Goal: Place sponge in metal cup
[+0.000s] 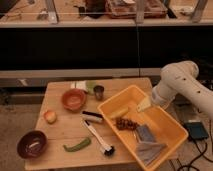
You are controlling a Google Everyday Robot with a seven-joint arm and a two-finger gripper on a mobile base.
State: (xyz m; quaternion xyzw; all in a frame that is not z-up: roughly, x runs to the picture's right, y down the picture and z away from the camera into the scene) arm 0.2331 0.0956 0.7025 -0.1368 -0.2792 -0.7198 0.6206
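Fingers of the gripper (153,100) are spread apart, and nothing is gripped between them; the gripper is held at the far right rim of the yellow bin (165,125). Well to the left of the bin, a dark maroon bowl (32,144) is set on the wooden table (60,131). An orange bowl (73,99) is placed left of the bin, further back. The metal cup (99,91) is stood upright just left of the bin's far corner. Inside the bin, towards its near end, the sponge (145,132) is laid flat, just behind a larger grey cloth (149,150). A pale finger of the gripper is seen over the bin's far end.
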